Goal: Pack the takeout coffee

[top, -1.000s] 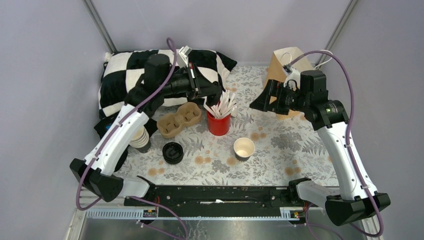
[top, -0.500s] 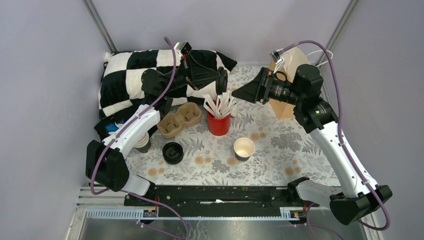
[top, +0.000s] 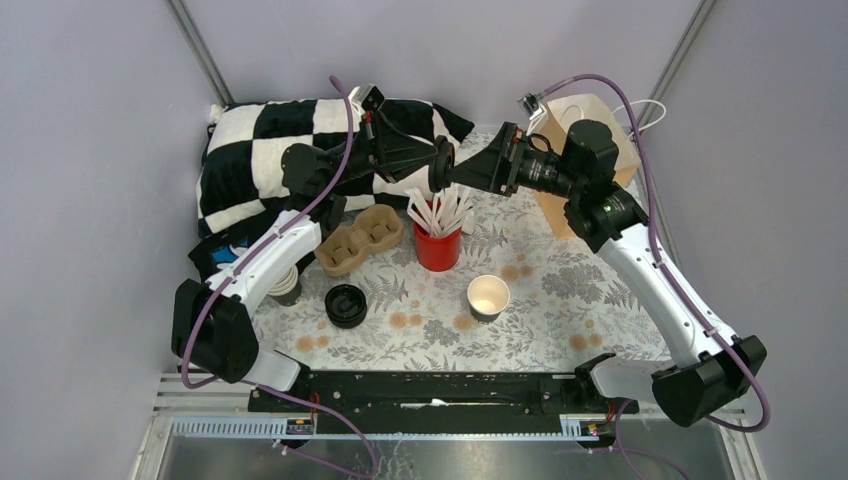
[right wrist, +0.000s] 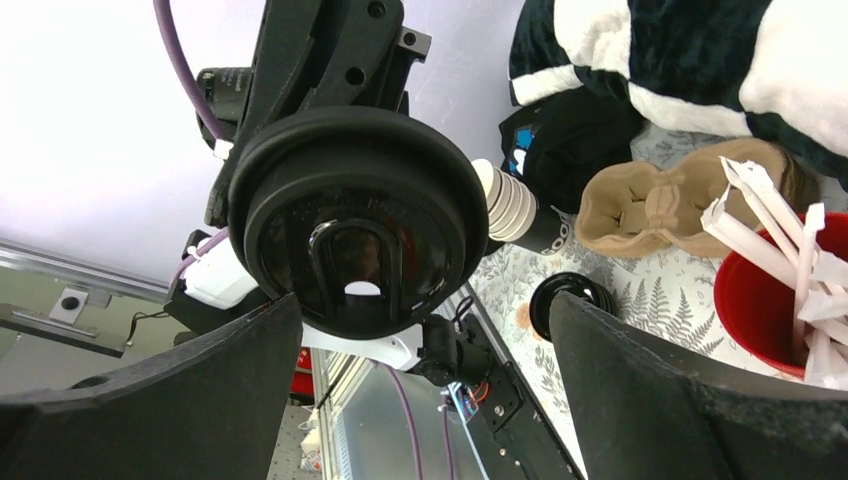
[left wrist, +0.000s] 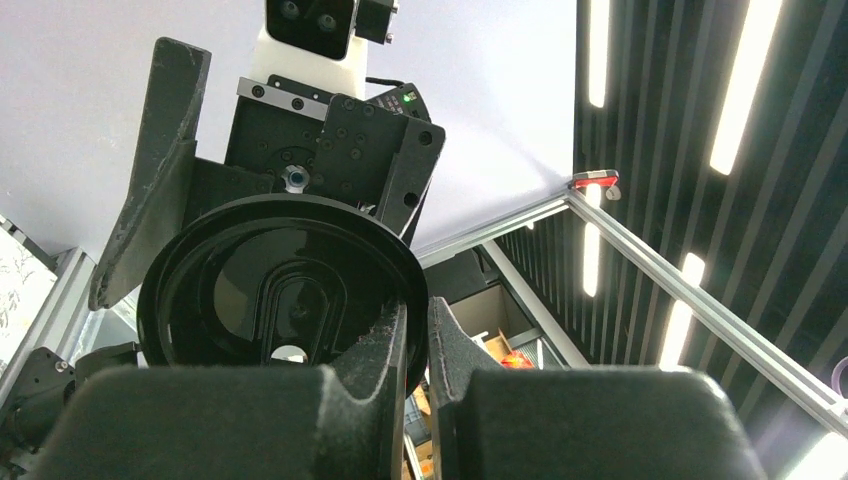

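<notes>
My left gripper point(top: 438, 166) is shut on the rim of a round black plastic lid point(left wrist: 285, 290) and holds it on edge in the air above the red cup. My right gripper point(top: 472, 172) is open, its fingers point(right wrist: 640, 390) spread wide, and faces the lid point(right wrist: 355, 215) from close by without touching it. One small dark-sided paper cup point(top: 488, 296), white inside, stands lidless on the table in front of the red cup. No lidded cup is in view.
A red cup of white stirrers point(top: 437, 245) stands under the lid. A cardboard cup carrier point(top: 358, 239), a stack of black lids point(top: 346, 305) and a stack of cream-rimmed cups point(top: 282, 278) are on the left. A brown paper bag point(top: 590, 125) stands back right, a checkered cloth point(top: 250, 150) back left.
My left gripper lifted the lid and turned it to the right, then held still. My right gripper swung left and up until it faces the lid closely.
</notes>
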Robot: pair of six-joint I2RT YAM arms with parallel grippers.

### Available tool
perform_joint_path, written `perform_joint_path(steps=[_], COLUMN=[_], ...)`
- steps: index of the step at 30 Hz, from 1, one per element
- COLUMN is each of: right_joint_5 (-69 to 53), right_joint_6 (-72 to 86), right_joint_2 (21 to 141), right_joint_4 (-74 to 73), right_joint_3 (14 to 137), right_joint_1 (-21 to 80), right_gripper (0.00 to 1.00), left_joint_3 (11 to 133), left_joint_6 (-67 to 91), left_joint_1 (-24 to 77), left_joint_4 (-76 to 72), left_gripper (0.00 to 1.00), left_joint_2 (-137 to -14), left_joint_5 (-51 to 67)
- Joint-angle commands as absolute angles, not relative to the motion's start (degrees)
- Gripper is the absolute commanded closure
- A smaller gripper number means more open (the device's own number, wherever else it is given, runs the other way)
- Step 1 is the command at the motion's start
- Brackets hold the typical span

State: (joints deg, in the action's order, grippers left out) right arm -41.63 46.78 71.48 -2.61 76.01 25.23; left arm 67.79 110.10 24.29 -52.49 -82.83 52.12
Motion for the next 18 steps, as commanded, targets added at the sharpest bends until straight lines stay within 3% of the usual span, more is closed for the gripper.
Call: perform_joint_path(steps=[1, 18], right_joint_5=[-41.7, -40.5], right_joint_6=[48.6, 48.8], right_joint_2=[72.3, 71.5], right_joint_4=[4.0, 6.1], right_joint_3=[79.1, 79.7], right_joint_1=[26.0, 28.2], right_gripper=[0.0, 0.0], left_joint_3=[68.0, 67.0], left_joint_6=[111.4, 112.9], left_joint_1=[24.5, 24.5], left_joint_4=[-57.6, -58.6], left_gripper=[0.97, 0.99], left_joint_2=[-82.9, -83.8], left_joint_5=[53.0, 52.8])
